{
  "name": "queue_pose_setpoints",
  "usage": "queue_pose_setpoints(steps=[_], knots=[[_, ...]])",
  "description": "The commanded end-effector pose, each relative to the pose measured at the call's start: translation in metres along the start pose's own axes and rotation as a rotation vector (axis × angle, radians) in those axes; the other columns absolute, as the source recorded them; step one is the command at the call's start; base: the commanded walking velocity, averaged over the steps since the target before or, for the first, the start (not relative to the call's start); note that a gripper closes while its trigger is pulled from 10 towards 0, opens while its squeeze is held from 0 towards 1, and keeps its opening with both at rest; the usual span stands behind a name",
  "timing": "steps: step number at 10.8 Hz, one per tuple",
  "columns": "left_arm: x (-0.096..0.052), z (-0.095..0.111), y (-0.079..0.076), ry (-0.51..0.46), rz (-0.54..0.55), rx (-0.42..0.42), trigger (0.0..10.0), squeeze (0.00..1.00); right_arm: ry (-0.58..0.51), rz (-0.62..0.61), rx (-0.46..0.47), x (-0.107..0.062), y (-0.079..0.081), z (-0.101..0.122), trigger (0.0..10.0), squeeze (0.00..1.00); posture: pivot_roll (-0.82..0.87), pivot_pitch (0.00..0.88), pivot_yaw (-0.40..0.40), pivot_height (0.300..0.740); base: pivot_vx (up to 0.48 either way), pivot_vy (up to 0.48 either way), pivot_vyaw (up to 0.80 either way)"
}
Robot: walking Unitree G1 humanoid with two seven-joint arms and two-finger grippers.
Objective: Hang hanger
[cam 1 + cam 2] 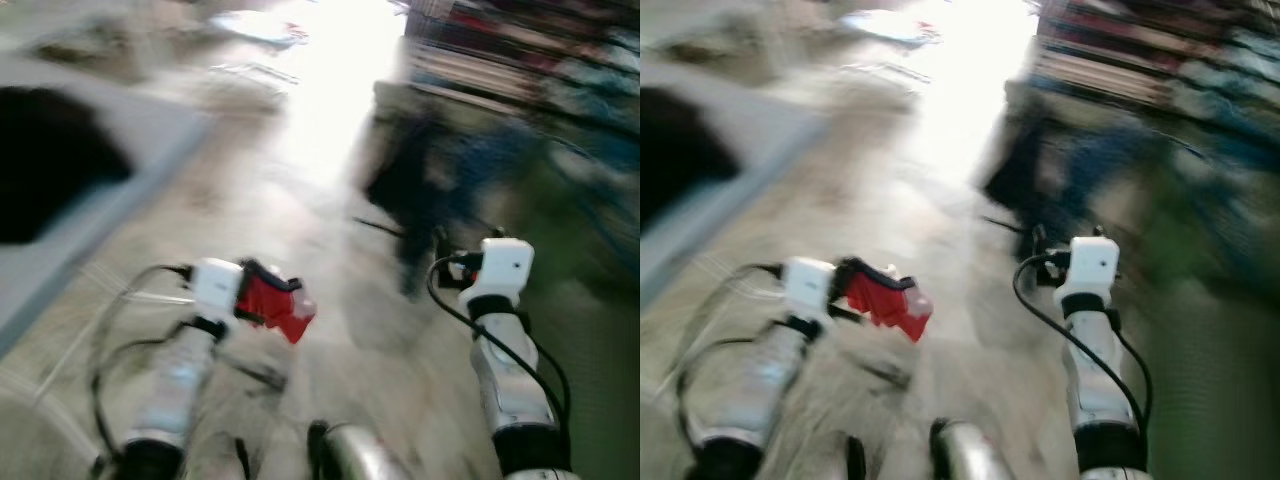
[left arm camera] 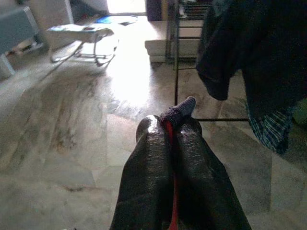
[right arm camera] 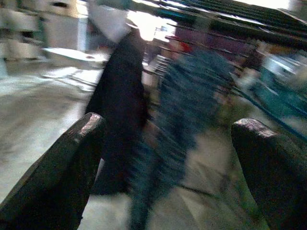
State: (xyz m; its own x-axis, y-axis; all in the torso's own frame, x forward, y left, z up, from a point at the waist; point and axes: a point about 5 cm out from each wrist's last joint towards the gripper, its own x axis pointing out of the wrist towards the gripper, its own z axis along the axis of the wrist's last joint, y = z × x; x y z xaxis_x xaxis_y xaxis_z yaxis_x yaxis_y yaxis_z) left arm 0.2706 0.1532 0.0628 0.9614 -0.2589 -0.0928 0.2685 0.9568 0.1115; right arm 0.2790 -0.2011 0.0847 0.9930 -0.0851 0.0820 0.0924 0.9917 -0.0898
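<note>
While the head views are being smeared by motion, a red piece of cloth is being carried at about eight o'clock in the left eye view, clamped at the tip of the left gripper [image 2: 171,125]. Through the left wrist view, the two black fingers [image 2: 148,167] are being pressed tightly together with a thin red strip pinched between them, so the piece is being held edge-on. It is being judged as soft, limp fabric, loose enough to fold in the pads, so the grip is best being kept on its pinched part, leaving the rest free. Toward one o'clock, dark clothes [image 2: 249,57] are being shown hanging on a rack [image 2: 176,48]. At four o'clock the right gripper [image 3: 168,167] is being held with its fingers spread wide, carrying nothing.
</note>
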Motion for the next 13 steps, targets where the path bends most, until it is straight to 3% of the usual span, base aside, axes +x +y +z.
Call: queue_pose_setpoints(steps=[1, 3, 5, 7, 8, 10, 13], knots=[[-0.001, 0.005, 0.000, -0.020, -0.004, -0.012, 10.0, 0.00, 0.030, -0.013, 0.004, -0.009, -0.002, -0.009, 10.0, 0.00, -0.02, 0.113, -0.036, 0.740, 0.000, 0.450, -0.80], [-0.004, 0.004, 0.002, -0.024, -0.020, 0.001, 10.0, 0.00, 0.043, -0.008, 0.011, -0.014, 0.004, -0.014, 10.0, 0.00, -0.03, 0.095, -0.018, 0.740, 0.000, 0.427, 0.00], [0.003, 0.010, -0.007, -0.049, -0.032, -0.018, 10.0, 0.00, 0.032, -0.015, 0.004, -0.005, 0.001, -0.009, 10.0, 0.00, -0.04, 0.113, -0.032, 0.740, 0.255, 0.407, -0.71], [-0.001, 0.008, -0.009, -0.041, -0.020, -0.033, 10.0, 0.00, 0.025, -0.001, -0.005, -0.001, 0.000, -0.006, 10.0, 0.00, -0.04, 0.119, -0.051, 0.740, 0.317, 0.315, 0.00], [-0.002, 0.006, -0.010, -0.040, -0.023, -0.030, 10.0, 0.00, 0.021, 0.004, -0.004, 0.000, 0.001, -0.005, 10.0, 0.00, -0.04, 0.123, -0.054, 0.740, 0.244, 0.000, 0.00], [0.003, 0.009, -0.012, -0.063, -0.023, -0.012, 10.0, 0.00, 0.004, 0.030, 0.003, 0.009, 0.010, 0.001, 10.0, 0.00, -0.04, 0.139, -0.061, 0.740, 0.000, 0.000, -0.80], [0.003, 0.015, -0.014, -0.107, -0.059, -0.036, 10.0, 0.00, -0.023, 0.035, -0.021, 0.011, 0.010, 0.006, 10.0, 0.00, -0.05, 0.144, -0.061, 0.740, 0.209, 0.000, -0.80]])
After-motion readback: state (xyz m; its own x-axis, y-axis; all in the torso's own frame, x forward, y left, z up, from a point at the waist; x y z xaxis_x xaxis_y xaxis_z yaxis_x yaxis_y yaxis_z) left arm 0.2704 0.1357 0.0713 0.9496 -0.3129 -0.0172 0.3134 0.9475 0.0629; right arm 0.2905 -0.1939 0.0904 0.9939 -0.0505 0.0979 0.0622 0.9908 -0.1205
